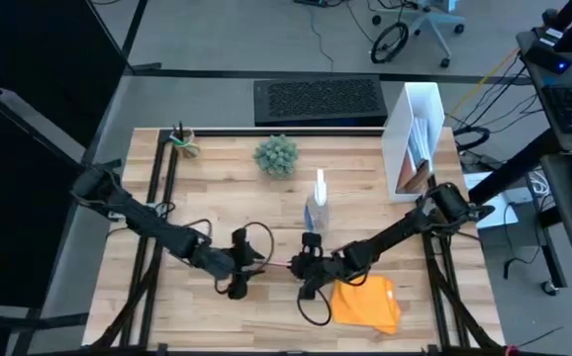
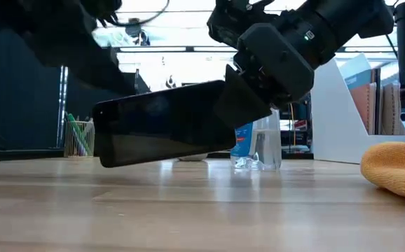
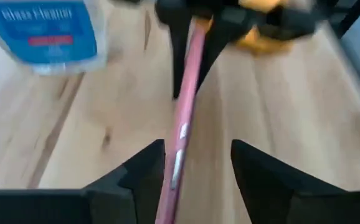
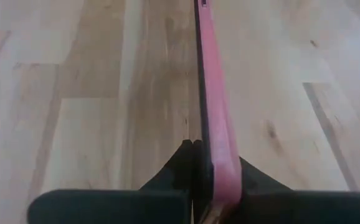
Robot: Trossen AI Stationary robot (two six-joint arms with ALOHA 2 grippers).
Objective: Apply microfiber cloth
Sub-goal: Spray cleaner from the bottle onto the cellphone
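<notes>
We extend both arms inward from the outer edges of the surface (image 1: 217, 168) so that they meet near its front centre. The left pincer (image 1: 249, 269) points toward the right arm, its fingers (image 3: 136, 171) spread, one on each side of the phone (image 2: 164, 122) without closing on it. The right pincer (image 1: 304, 274) faces the left, fingers (image 4: 180, 165) clamped on the edge of the phone, holding it above the surface.

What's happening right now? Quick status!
Right gripper shut on phone, held above table. Left gripper open around its other end. Microfiber cloth untouched beside right arm.
</notes>
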